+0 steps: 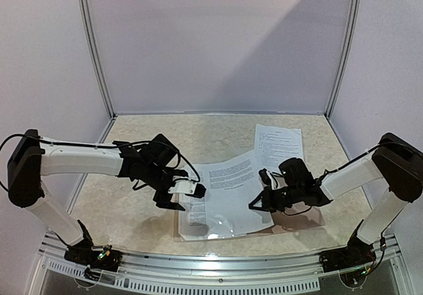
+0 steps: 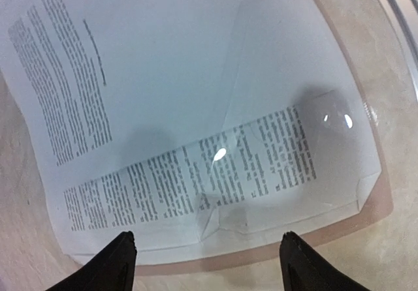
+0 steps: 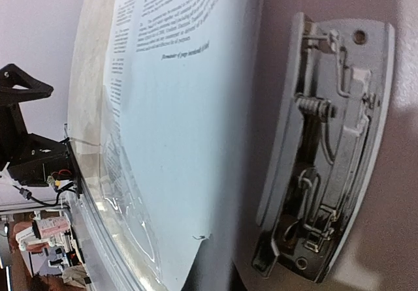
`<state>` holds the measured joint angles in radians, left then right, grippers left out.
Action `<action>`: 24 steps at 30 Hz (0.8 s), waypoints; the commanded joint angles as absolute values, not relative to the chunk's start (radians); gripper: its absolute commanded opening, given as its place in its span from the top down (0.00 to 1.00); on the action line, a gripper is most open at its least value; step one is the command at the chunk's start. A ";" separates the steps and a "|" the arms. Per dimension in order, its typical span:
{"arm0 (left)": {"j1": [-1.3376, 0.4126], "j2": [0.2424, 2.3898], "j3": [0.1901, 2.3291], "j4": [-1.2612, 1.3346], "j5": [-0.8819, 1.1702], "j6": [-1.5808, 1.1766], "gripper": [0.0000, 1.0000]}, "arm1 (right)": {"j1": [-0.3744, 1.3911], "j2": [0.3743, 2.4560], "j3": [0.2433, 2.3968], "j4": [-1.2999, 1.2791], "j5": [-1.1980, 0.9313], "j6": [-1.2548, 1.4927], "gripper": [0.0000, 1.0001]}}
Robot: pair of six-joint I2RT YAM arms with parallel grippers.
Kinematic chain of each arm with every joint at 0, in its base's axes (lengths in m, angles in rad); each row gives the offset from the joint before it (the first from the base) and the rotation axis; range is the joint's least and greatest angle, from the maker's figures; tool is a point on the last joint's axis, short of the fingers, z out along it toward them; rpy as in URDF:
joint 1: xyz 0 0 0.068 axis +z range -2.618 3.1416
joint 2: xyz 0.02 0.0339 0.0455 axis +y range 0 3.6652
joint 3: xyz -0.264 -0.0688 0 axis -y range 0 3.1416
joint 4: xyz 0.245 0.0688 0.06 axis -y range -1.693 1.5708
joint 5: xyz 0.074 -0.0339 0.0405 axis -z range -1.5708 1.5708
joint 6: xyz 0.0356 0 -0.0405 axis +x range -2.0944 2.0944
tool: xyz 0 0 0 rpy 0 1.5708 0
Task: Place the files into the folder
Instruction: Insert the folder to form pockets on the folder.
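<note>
Showing a two-arm robot partway through tucking the files [image 1: 225, 189] into the folder [image 1: 301, 220], laid open and flat on the table [image 1: 132, 176] just in front of the arm bases. Showing printed sheets spread over the folder's left part, partly under a glossy clear sleeve [image 2: 281, 69], with one loose sheet [image 1: 279, 146] lying apart on the table farther back. Showing the left gripper [image 2: 209, 265] released, jaws spread wide, hovering just above one edge of the sheets and touching nothing. Showing the right gripper [image 1: 258, 205] clenched tight at the right edge of the top sheet, seemingly lifted a little; no telling from these views of any paper pinched between the fingers. Showing, beside that edge on bare cardboard, a metal clip [image 3: 326, 147], uncovered.

Judging from this, probably at the stage of squaring the sheets inside the folder. To do it well: lower the left gripper gently and press flat rather than pinch, given thin, easily buckled paper; slide slowly toward the clip side; keep sheet corners from snagging on the sleeve or the clip; leave the loose sheet for afterward.
</note>
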<state>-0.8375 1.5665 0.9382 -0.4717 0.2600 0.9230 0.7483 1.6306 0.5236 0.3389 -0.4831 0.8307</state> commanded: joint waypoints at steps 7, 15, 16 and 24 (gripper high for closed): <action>-0.837 1.576 0.751 -0.415 0.102 0.846 0.28 | 0.775 1.718 0.590 0.258 -0.460 0.861 0.99; -0.856 1.619 0.732 -0.380 0.097 0.821 0.32 | 0.802 1.749 0.620 0.320 -0.472 0.903 1.00; -0.856 1.619 0.732 -0.379 0.100 0.821 0.32 | 0.804 1.755 0.622 0.333 -0.474 0.911 1.00; -0.857 1.624 0.718 -0.370 0.104 0.824 0.33 | 0.811 1.768 0.680 0.356 -0.438 0.971 1.00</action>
<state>-0.8448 1.5753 0.7616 -0.3889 0.1329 0.8253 0.7979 1.7561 0.6266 0.3431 -0.4698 0.9451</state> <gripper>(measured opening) 0.667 0.004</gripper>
